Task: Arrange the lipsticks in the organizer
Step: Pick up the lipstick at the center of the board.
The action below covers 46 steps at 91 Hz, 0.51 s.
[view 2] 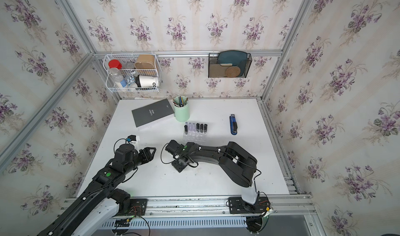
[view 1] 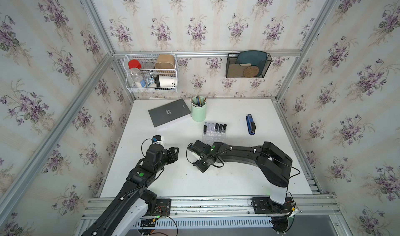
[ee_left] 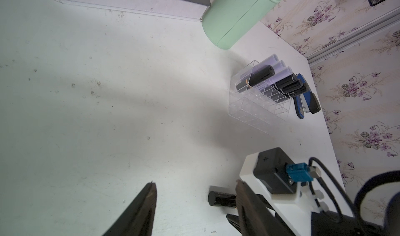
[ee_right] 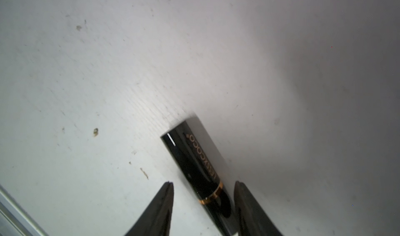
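The clear organizer (view 1: 213,136) (ee_left: 255,109) stands mid-table. Its far row holds upright lipsticks: one black (view 1: 205,129), lilac ones (ee_left: 279,64) beside it, then three black ones (view 1: 220,127). Another black lipstick (ee_right: 194,159) with a gold band lies flat on the table, in front of the organizer. My right gripper (ee_right: 203,183) is open around its banded end: one finger is close against it, the other stands off with a gap. In both top views the right wrist (view 1: 201,155) hides these fingers. My left gripper (view 1: 177,151) (ee_left: 194,183) is open and empty, just left of that lipstick (ee_left: 218,199).
A mint-green pen cup (view 1: 198,112) and a grey book (view 1: 170,113) sit behind the organizer. A blue stapler (view 1: 250,124) lies to its right. A white wire basket (view 1: 151,72) and a black mesh rack (view 1: 247,64) hang on the back wall.
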Each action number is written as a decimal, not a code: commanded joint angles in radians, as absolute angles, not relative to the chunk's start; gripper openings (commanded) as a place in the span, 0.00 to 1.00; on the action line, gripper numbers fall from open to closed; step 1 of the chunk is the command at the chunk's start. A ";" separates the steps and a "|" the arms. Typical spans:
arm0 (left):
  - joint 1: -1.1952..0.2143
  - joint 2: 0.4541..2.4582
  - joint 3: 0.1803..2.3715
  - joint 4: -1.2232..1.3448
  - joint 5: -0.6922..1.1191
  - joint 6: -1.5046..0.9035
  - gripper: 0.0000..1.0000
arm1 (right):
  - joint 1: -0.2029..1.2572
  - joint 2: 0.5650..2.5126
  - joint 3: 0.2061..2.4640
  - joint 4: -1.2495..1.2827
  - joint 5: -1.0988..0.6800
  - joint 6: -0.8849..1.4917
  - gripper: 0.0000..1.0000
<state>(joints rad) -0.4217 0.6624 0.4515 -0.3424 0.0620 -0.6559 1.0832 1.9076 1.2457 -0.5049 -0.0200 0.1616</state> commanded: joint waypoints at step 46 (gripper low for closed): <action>-0.386 0.678 0.550 -0.483 0.263 -0.678 0.72 | 1.053 1.832 1.214 -0.442 -0.207 0.220 0.14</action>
